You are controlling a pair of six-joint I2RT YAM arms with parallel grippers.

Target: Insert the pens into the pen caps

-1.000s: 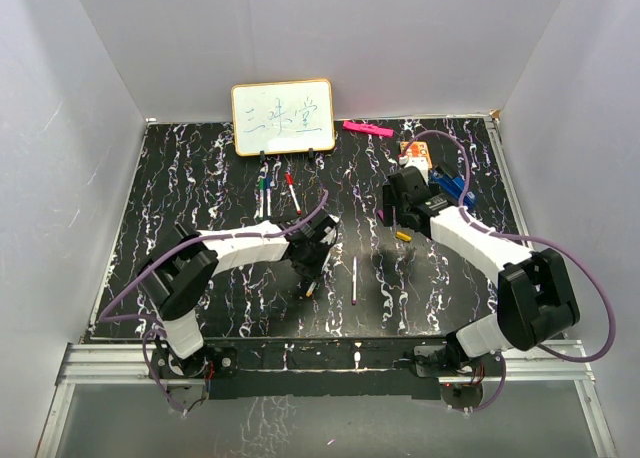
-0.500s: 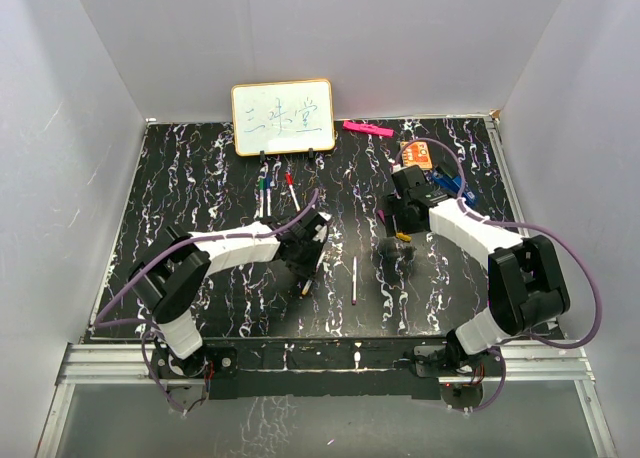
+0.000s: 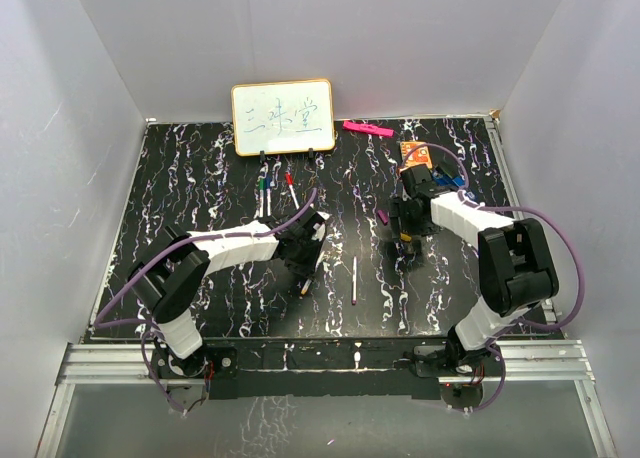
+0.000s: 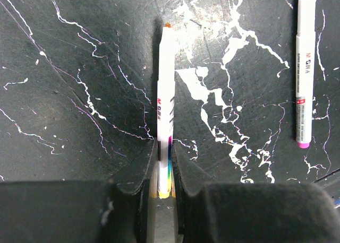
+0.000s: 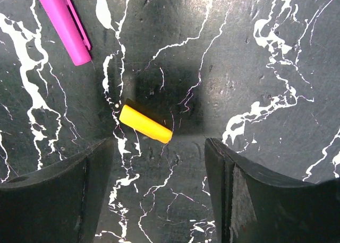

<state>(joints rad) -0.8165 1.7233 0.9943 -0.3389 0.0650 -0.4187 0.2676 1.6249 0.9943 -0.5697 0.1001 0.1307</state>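
1. Fingers [image 4: 144,171] of the left gripper [image 4: 164,158] clamp an uncapped orange-tipped pen [image 4: 165,84].
2. Right gripper [image 5: 158,161] hangs spread above the yellow cap [image 5: 145,124] on the table [image 5: 276,52].
3. Pink-tipped pen [image 4: 304,68] lies bare; capping seems well under way.

The table [image 4: 79,94] under me is a black sheet veined in white, smooth, with a dull sheen and fine scuffs. My left fingers [image 4: 133,187] and right fingers [image 5: 53,195] are black plastic, matt and faintly grainy. The pen [image 4: 164,94] between my left fingers has a smooth, glossy white plastic barrel with print on it; the 2nd pen [image 4: 305,68] looks the same. The yellow cap [image 5: 145,124] and magenta cap [image 5: 65,25] are smooth plastic, satin rather than shiny.
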